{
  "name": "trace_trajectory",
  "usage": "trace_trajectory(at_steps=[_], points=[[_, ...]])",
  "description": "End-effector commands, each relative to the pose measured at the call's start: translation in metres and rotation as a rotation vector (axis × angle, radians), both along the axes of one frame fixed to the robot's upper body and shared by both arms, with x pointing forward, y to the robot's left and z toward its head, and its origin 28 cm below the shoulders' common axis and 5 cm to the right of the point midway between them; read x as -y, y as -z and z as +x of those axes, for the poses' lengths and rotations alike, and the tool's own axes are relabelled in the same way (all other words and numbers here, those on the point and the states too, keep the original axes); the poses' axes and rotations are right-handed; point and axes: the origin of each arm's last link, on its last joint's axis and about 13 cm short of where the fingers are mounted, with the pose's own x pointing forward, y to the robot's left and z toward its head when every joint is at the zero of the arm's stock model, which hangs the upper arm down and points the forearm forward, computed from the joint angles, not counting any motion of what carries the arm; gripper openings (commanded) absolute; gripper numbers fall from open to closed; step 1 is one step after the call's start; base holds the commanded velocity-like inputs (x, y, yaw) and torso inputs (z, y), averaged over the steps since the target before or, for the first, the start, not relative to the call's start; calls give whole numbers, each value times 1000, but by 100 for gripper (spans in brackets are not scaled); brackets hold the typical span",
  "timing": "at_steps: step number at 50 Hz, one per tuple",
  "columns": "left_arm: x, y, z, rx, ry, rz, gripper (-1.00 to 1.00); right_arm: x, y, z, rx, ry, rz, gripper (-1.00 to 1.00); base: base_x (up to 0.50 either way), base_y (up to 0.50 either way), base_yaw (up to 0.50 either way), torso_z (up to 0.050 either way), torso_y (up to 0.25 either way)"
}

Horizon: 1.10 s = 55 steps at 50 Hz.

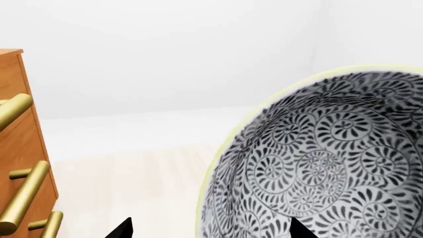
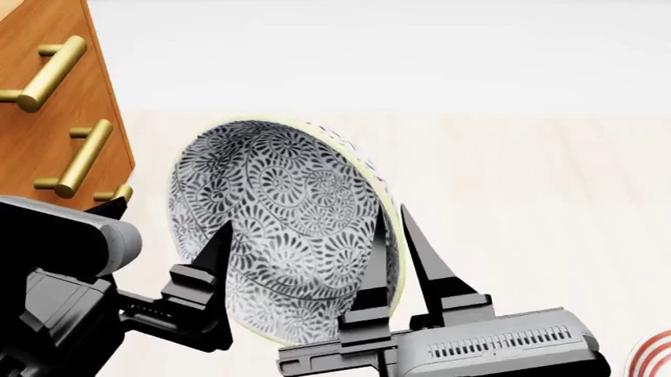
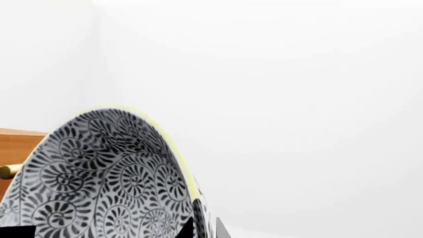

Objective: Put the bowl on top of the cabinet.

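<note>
The bowl (image 2: 278,228) is up off the floor, tipped on its side with its patterned inside facing the left gripper (image 2: 168,267). The right gripper (image 2: 390,239) pinches the bowl's rim, one finger inside, one outside. The left gripper's jaws stand wide apart, one finger (image 2: 210,259) at the bowl's inner face, gripping nothing. The cabinet (image 2: 47,118) stands just beside, to the left, its brass handles (image 2: 84,157) showing.

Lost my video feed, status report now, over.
Right gripper pinching bowl rim; left gripper open beside it. Bowl tilted, off the floor. Cabinet left, top edge in view.
</note>
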Motion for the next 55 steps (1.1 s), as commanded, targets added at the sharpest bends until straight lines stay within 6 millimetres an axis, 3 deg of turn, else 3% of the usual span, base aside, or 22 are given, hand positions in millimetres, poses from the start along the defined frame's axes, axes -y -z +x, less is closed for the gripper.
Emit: trace_trajectory(at_steps=[1,33,34,47,55], points=[[-1,3,3,-5,-7,-2,100,1,-3,-5,29,-8,-4,-100,0,0,0,0,0],[-2,9,5,-12,-14,23,100,1,-1,-14,38,-29,-4,-100,0,0,0,0,0],[-2,8,5,-7,-40,37,-100,1,-1,-13,38,-29,-4,-100,0,0,0,0,0],[3,9,-5,93,-25,163,-100,1,-3,-12,32,-22,1,-100,0,0,0,0,1],[3,8,3,73,10,142,-100,3,0,-9,21,-14,8,-100,0,0,0,0,0]])
